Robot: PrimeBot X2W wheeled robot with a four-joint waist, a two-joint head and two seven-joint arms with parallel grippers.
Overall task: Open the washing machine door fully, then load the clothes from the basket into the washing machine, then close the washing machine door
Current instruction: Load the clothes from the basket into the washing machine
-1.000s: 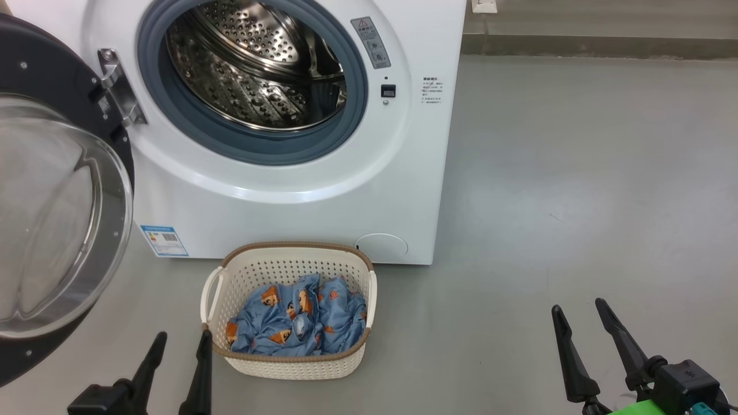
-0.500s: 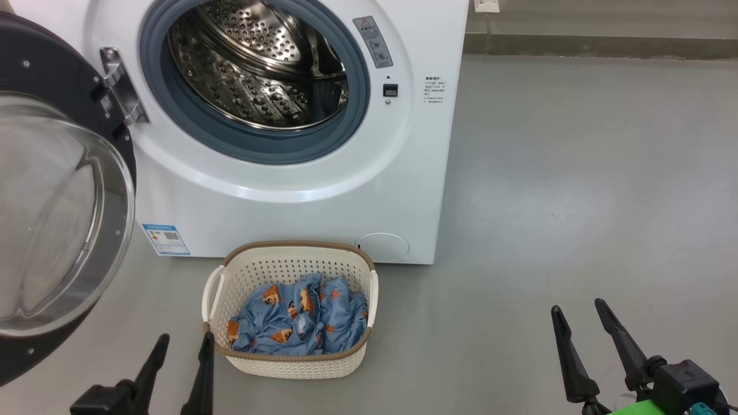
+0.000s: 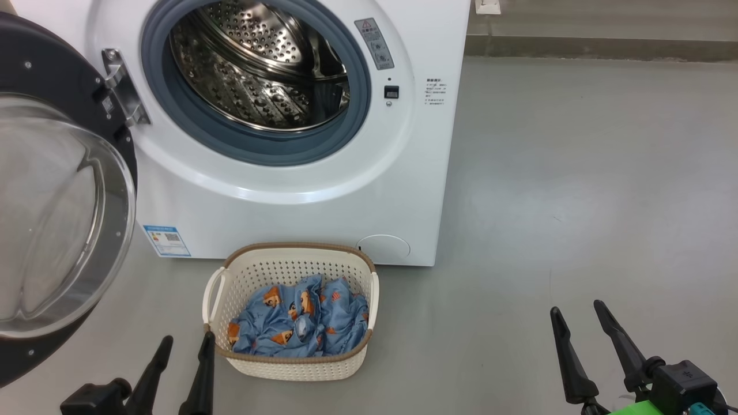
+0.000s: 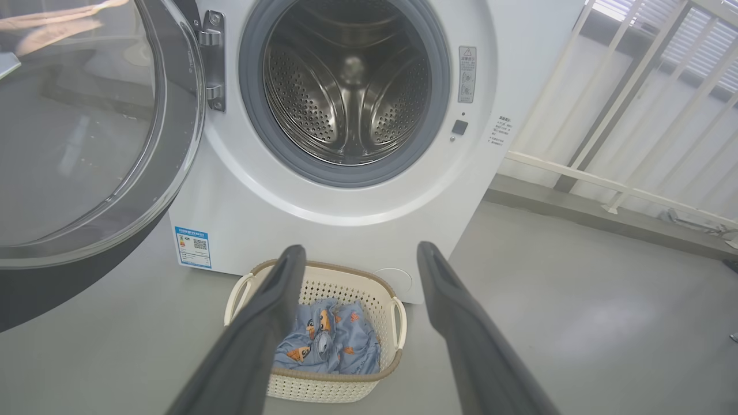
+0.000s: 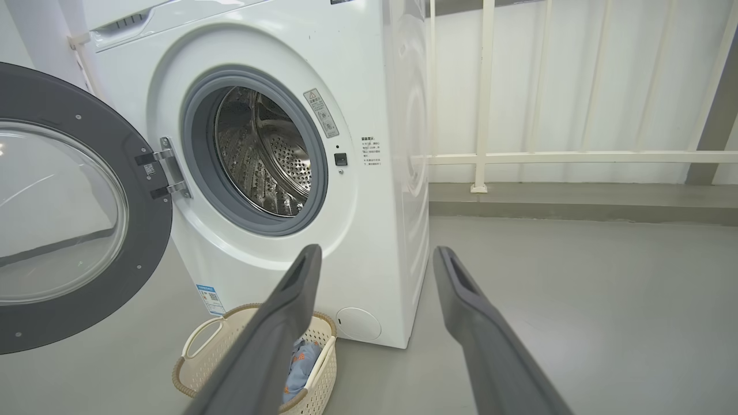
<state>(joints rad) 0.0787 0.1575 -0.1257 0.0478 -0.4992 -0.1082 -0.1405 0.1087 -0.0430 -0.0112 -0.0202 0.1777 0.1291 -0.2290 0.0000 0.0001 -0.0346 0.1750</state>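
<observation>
Labels first: grey warning sticker [image 3: 375, 43] with a red triangle sits on the washing machine [image 3: 288, 213] front, right of the drum opening. Its print is too small to read. Small black text block [image 3: 435, 92] further right on the machine is also illegible. Blue label sticker [image 3: 166, 240] at the machine's lower left corner carries what looks like a QR square; the rest is unreadable.

Counts: one machine, one washing machine door [image 3: 57, 202], one basket [image 3: 300, 248] with two handles [image 3: 375, 300], one bundle of clothes [image 3: 300, 323], one round filter cover [image 3: 383, 246], one square black latch socket [image 3: 391, 91]. Two end effectors, two dark fingers each.

Materials and shapes:
- Machine: glossy white box with a perforated, ribbed steel drum [image 3: 259, 69] and a grey rubber gasket [image 3: 259, 150] ringing the opening.
- Door: wide black ring around a bulging clear glass bowl, hung on a metal hinge [image 3: 124, 86] at the machine's left and swung wide open.
- Basket: cream plastic rounded rectangle with perforated walls and a brown woven-look rim. It stands on the grey floor [image 3: 576, 173] just in front of the machine, below the opening.
- Clothes: crumpled soft blue fabric with orange and brown cartoon figures, inside the basket and below its rim.

Left end effector [image 3: 187, 338]: jaws spread wide, holding nothing, in front of the machine at the basket's near left corner. Can't tell if it touches the rim.

Right end effector [image 3: 577, 308]: jaws spread wide, empty, over bare floor to the machine's front right, well apart from the basket.
</observation>
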